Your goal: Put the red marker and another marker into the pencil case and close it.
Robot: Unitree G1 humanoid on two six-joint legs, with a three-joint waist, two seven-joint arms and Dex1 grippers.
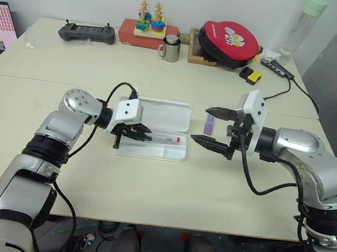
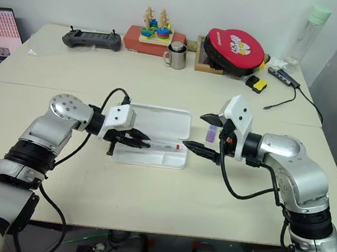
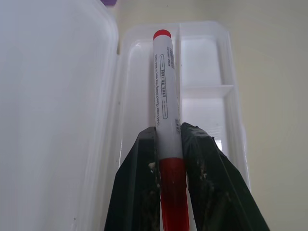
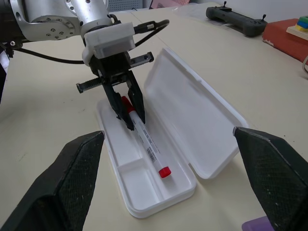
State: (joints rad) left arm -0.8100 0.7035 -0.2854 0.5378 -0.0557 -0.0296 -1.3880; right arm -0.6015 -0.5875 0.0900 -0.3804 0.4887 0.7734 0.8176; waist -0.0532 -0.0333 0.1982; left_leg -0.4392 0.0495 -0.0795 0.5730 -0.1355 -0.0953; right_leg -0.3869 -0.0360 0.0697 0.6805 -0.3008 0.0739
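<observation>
Left gripper [image 4: 126, 109] clamps the red marker [image 4: 147, 144] over the open case [image 1: 177, 155] at mid-frame — purple marker [image 1: 209, 124] and lid-closing remain; right gripper [image 1: 213, 127] gapes wide, empty.

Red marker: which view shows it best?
Left wrist view: the red marker runs full length between the left hand's fingers. Right wrist view shows it whole over the pencil case; head views, a sliver.

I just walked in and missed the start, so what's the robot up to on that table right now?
The left gripper is shut on the red marker, holding it low over the long compartment of the open pencil case. The right gripper waits open beside the case, with the purple marker lying on the table just behind it. The lid is still open.
</observation>
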